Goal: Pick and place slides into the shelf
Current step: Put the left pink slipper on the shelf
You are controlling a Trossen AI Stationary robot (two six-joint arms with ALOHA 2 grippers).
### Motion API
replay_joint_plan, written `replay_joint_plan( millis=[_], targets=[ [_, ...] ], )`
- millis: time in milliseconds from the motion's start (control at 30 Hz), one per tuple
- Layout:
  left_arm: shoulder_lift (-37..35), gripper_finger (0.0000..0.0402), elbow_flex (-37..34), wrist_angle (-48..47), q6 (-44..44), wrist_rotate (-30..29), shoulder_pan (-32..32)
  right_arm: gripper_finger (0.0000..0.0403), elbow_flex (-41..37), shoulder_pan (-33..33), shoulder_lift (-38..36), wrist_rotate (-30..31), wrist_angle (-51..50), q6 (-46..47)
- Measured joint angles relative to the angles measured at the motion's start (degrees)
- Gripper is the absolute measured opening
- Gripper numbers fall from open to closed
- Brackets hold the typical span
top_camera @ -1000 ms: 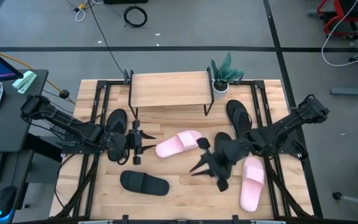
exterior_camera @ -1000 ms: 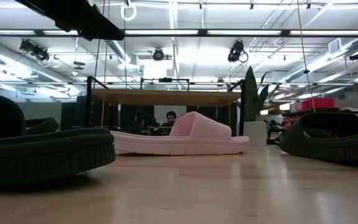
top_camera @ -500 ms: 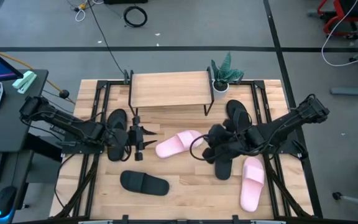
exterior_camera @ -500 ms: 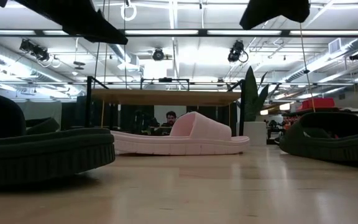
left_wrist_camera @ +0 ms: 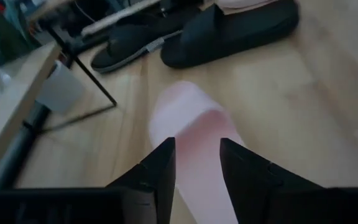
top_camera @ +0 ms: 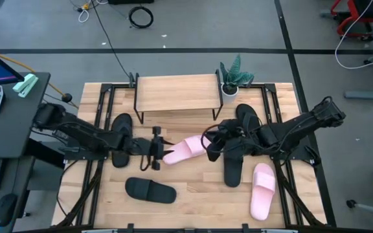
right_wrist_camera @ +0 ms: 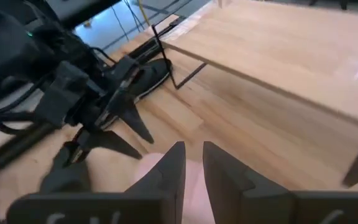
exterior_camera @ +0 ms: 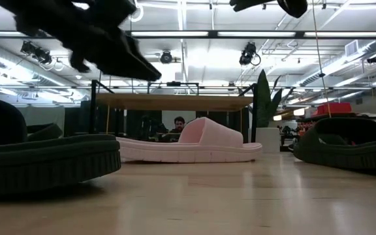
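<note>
The pink slide (top_camera: 185, 149) in mid-frame of the high view lies on the table (top_camera: 193, 194), just below the shelf (top_camera: 176, 92), and both arms are converging on it. The left gripper (top_camera: 161, 148) comes in from the left with its fingers apart and its tips at the slide's heel end; in the left wrist view those fingers are above the pink footbed (left_wrist_camera: 194, 134) without yet closing on it. The right gripper (top_camera: 210, 144) hangs over the slide's other end; its own wrist view shows the fingers (right_wrist_camera: 173, 163) a narrow gap apart with the pink slide visible between them, further below. This looks like the reach-and-grasp step for this slide. Next, the left fingers would probably need to close on the strap or sole edge, then lift and carry it up-frame to the shelf, whose top is bare. The two arms are near each other, so one may have to give way. Other slides lie around: a black slide (top_camera: 232, 158) right of centre, a second pink one (top_camera: 262, 190) lower right, another black slide (top_camera: 150, 190) lower left, and flip-flops at left (top_camera: 121, 123) and right (top_camera: 249, 118). A potted plant (top_camera: 232, 77) stands at the shelf's right end. No brand or writing is legible on anything.
</note>
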Motion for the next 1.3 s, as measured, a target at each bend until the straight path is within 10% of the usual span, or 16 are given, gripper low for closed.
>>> replay_joint_plan(
  millis=[633, 1300],
  targets=[
    [27.8, 0.0203, 15.1, 9.4, 14.0, 0.1, 6.7, 0.0063, 0.0, 0.0, 0.0, -0.1, -0.3, -14.2],
    [31.2, 0.0119, 21.3, 7.8, 11.7, 0.7, 8.9, 0.0063, 0.0, 0.2, 0.0, -0.4, -0.8, -7.4]
  ],
)
